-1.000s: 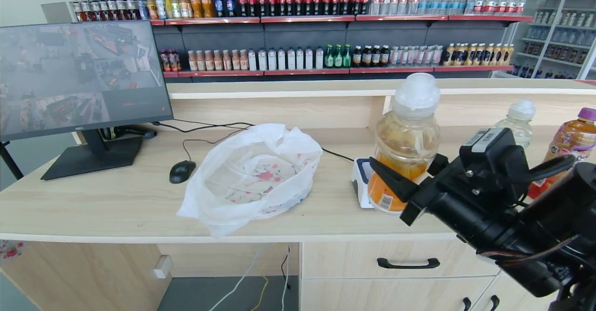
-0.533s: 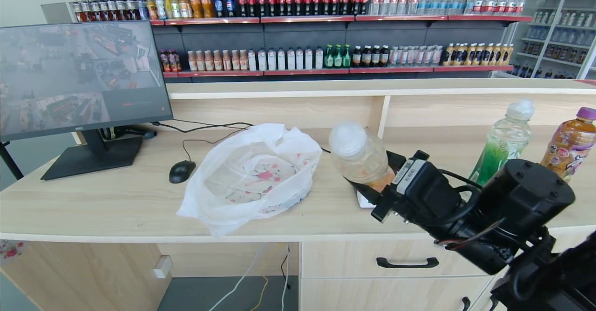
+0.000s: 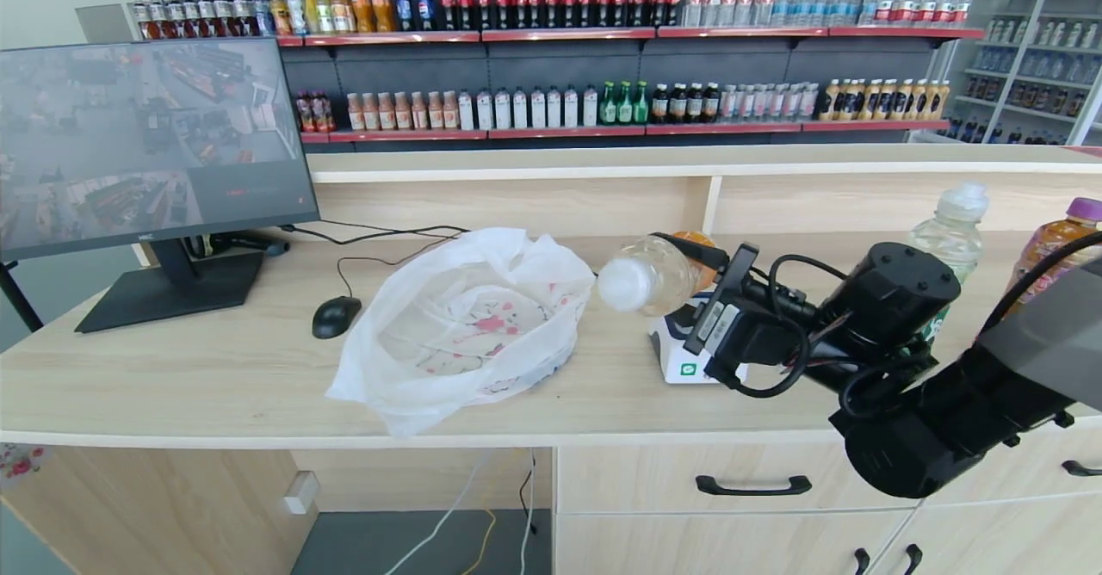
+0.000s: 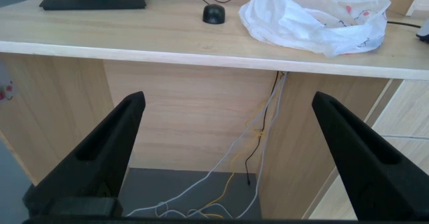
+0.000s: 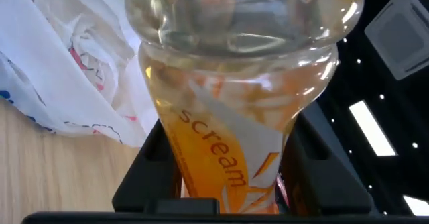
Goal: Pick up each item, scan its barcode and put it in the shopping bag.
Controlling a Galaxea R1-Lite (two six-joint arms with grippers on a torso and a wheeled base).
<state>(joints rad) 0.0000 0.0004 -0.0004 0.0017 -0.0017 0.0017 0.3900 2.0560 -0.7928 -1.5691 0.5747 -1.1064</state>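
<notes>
We see the right gripper's [image 3: 682, 281] fingers [image 3: 694, 253] pinching the juice bottle [image 3: 647, 275] sideways between them; the left gripper's [image 4: 228, 153] fingers are spread.

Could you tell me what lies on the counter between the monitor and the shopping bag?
A black computer mouse lies there, close beside the shopping bag; the head view shows it.

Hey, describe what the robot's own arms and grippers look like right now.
The right arm is matte black with rounded cylindrical joints, looped black cables and a white printed sticker near the wrist. The right gripper has slim black fingers. The left gripper has two broad, tapering matte black fingers.
</notes>
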